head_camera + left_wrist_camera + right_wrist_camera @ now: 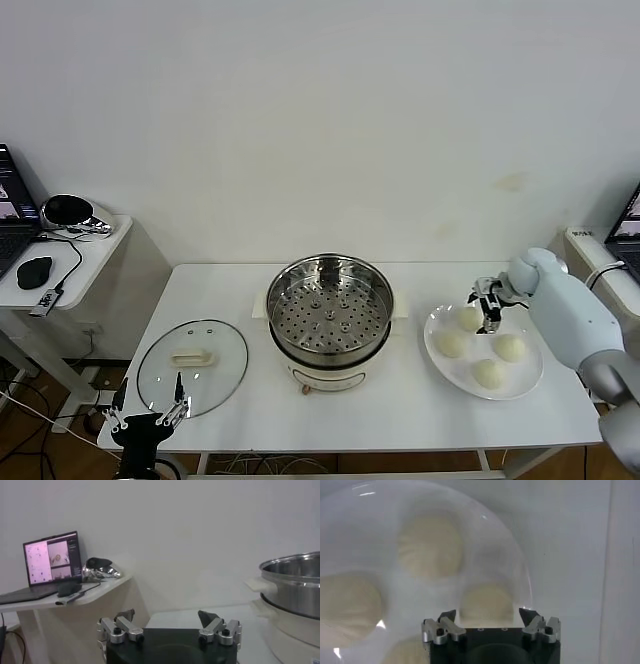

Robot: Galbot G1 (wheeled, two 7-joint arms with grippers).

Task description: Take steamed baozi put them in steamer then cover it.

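Our left gripper (150, 413) waits wide open by the cover (192, 366). Our right gripper (490, 310) hangs spread open over one baozi (470, 318) on the plate (530, 382).

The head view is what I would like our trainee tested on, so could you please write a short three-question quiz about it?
1. How many steamed baozi lie on the white plate?
2. True or false: the cover already sits on the steamer.
3. Which claw hangs over the plate? A) the left claw B) the right claw

Key:
1. Four; none is in the steamer yet.
2. False: the cover lies flat on the table, on the steamer's left, and the perforated tray is open to view.
3. B. The right claw is open above the rear bun; the left claw is open at the table's near edge by the cover.
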